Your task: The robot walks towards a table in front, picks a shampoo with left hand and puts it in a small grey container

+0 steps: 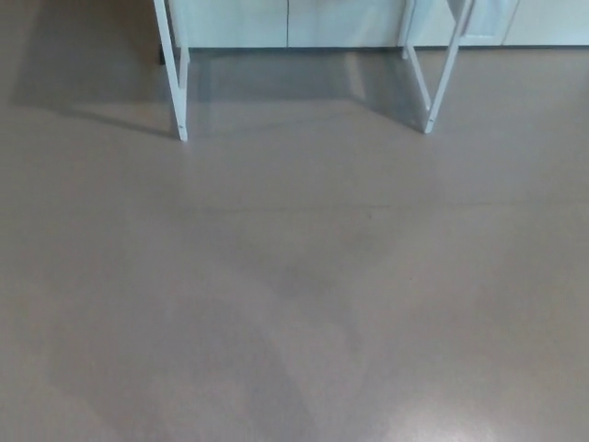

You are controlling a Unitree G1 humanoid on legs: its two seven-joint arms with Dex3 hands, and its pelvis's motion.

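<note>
White table leg frames ahead of me: two, a left leg frame [176,87] and a right leg frame [440,83]. Each frame shows two bars that meet at the foot, so I count four bars. Feet on the ground: two. Pale panels [235,23] along the top edge: two sure between the frames, more to the right, number unclear. Floor [294,295]: one unbroken grey-brown surface.

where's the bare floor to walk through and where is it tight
The whole floor below the two white legs is bare, edge to edge. Between the left leg and the right leg there is an open gap running back to the white panels. It is tight only at the legs themselves.
</note>
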